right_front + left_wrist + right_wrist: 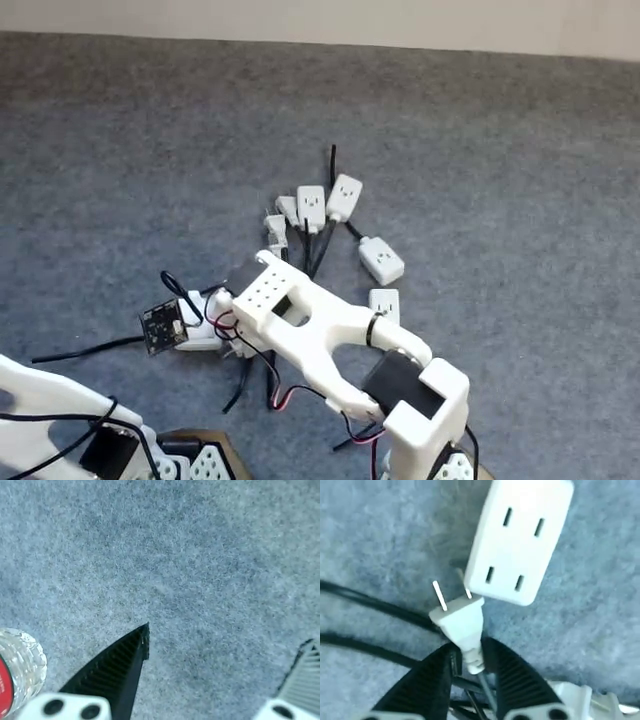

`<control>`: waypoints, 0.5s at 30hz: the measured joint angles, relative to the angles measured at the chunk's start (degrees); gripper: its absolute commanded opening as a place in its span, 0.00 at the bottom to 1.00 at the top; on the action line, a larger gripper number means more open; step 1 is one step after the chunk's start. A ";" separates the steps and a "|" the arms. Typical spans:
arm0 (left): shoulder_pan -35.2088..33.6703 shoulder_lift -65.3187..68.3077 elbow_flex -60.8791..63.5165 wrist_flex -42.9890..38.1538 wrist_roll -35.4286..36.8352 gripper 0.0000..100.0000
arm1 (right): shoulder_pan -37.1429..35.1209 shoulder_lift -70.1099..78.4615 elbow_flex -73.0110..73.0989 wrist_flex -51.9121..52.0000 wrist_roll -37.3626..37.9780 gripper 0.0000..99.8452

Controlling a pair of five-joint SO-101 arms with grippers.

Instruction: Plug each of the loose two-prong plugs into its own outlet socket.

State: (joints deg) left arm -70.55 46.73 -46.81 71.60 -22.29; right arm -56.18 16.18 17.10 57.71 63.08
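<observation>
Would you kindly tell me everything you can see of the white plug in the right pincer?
The plug is a white, plastic-looking body with two flat metal prongs, both bare, in no slot. Its narrow tail is clamped in the right pincer above grey carpet. The prongs point toward a white outlet block; one tip lies at its edge.

The high view showed five white outlet blocks (311, 208) (344, 197) (381, 260) (384, 302), what looked like two smaller white plugs (287, 207) (275, 236) and two arms (320, 335) (40, 392). The right wrist view showed one plug (460, 622) with two prongs, part of at least one more plug, one outlet block (517, 540) with four slots, and two black cords (365, 601) (360, 647). The left wrist view showed one bottle (17, 665).
</observation>
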 measured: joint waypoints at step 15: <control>-1.41 0.00 0.00 0.00 0.00 0.43 | 9.85 -2.46 -19.43 25.76 -25.93 0.01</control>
State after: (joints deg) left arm -71.96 46.73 -46.81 71.60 -22.29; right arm -46.33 13.71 -2.33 83.47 37.14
